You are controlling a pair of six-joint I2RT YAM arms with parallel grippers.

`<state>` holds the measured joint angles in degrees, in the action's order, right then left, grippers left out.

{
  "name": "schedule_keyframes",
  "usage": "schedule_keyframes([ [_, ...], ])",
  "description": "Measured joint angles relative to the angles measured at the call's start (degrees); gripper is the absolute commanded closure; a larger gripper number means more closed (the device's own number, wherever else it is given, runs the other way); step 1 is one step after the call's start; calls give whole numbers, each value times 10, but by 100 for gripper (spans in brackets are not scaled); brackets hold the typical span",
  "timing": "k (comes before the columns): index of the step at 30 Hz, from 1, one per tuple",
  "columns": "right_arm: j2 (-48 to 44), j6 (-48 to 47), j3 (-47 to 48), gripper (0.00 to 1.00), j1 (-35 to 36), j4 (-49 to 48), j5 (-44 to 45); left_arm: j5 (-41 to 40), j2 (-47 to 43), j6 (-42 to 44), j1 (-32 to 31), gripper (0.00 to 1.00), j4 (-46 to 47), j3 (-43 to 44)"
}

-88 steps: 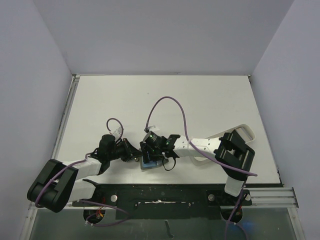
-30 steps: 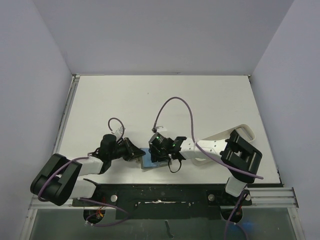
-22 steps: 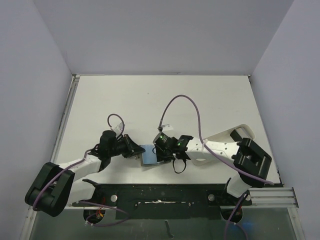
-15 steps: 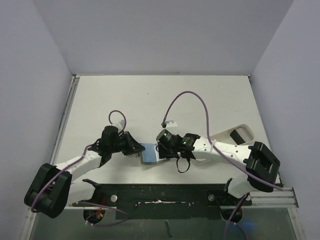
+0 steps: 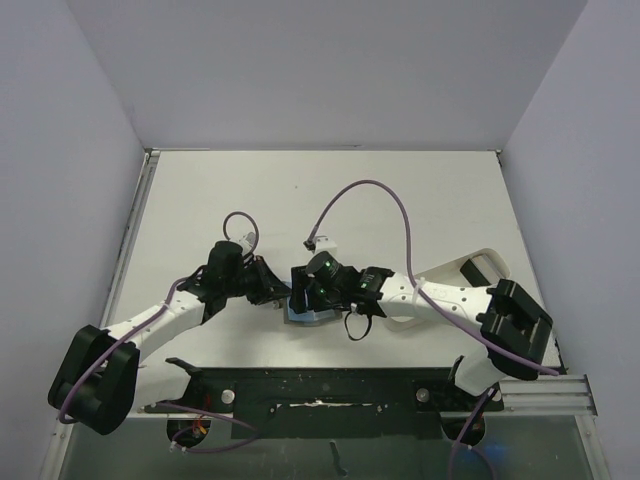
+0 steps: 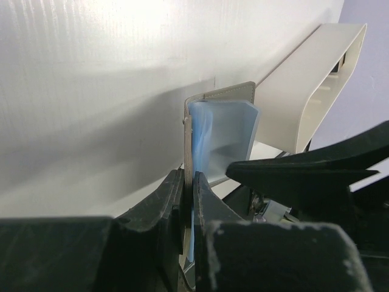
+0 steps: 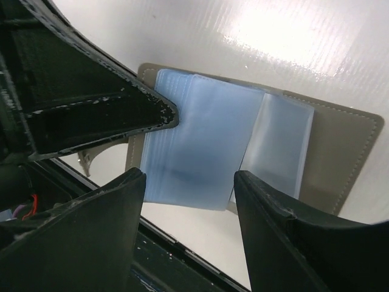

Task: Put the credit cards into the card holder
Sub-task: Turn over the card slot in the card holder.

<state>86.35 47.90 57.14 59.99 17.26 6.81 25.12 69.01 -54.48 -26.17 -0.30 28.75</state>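
Observation:
The card holder (image 7: 206,152) is held open in the air near the table's front edge, light blue lining up, with its grey-olive outside (image 7: 340,152) showing at the right. My left gripper (image 6: 188,182) is shut on the holder's left flap (image 6: 222,131). My right gripper (image 7: 189,176) stands open just above the blue lining, nothing between its fingers. In the top view both grippers meet over the holder (image 5: 308,317): the left gripper (image 5: 278,296) from the left, the right gripper (image 5: 303,300) from the right. The credit cards are out of view.
A white oblong tray (image 5: 483,262) lies at the right, partly under my right arm, and shows past the holder (image 6: 310,79) in the left wrist view. The black base rail (image 5: 320,385) runs along the near edge.
My right gripper's jaws have stayed about as wide open and its wrist has moved up over the holder. The left arm has stretched out a little, still gripping the flap.

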Motion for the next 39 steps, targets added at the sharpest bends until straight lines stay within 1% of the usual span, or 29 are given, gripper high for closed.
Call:
schedule_keyframes([
  [5, 34, 2, -1, 41, 0, -10, -13, 0, -1, -4, 0, 100, 0, 0],
  [9, 35, 2, -4, 42, 0, -12, -13, 0, -3, -3, 0, 100, 0, 0],
  [22, 35, 3, -4, 39, 0, -12, -13, -7, -2, 10, 0, 100, -3, -3],
  [35, 36, 3, -4, 40, -5, -12, -13, -7, 10, 13, 0, 100, -3, -5],
  [39, 53, 3, -4, 40, -7, -14, -14, -7, 10, 13, 0, 100, -3, -5],
])
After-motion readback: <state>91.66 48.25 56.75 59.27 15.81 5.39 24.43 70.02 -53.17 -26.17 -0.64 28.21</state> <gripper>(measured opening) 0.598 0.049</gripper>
